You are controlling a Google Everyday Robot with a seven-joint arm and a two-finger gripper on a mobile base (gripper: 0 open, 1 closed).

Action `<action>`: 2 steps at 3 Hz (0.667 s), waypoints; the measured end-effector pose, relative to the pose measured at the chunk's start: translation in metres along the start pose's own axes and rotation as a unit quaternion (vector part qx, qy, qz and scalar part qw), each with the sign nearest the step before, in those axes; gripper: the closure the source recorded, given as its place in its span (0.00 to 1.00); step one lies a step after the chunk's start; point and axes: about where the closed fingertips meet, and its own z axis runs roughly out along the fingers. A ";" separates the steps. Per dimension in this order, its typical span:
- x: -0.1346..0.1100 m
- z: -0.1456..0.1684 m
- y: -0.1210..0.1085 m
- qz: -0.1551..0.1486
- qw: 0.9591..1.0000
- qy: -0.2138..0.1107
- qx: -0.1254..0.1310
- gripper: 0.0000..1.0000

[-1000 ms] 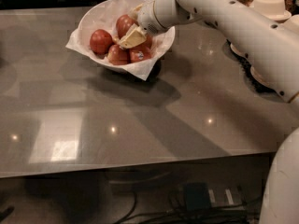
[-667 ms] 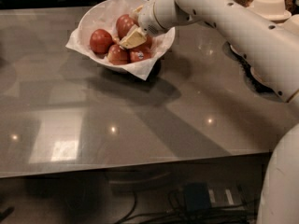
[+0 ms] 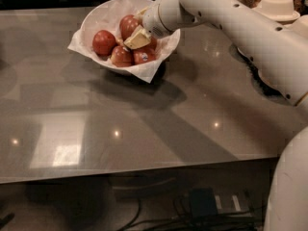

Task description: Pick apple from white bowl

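Observation:
The white bowl [image 3: 96,14], lined with crinkled white paper, stands at the back of the grey table, left of centre. It holds several red apples [image 3: 104,42]. My gripper [image 3: 139,29] reaches in from the right and is down inside the bowl among the apples on its right side. It touches or nearly touches the apple [image 3: 128,25] at the back and covers part of the apple [image 3: 144,56] in front. The white arm [image 3: 240,28] runs from the right edge to the bowl.
The grey table [image 3: 144,124] extends forward to a front edge near the bottom. A white lidded dish [image 3: 276,6] stands at the back right. A dark object [image 3: 252,69] lies behind the arm on the right. Cables lie on the floor under the table.

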 end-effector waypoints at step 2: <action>-0.011 -0.006 0.001 -0.020 1.000 -0.012 -0.006 1.00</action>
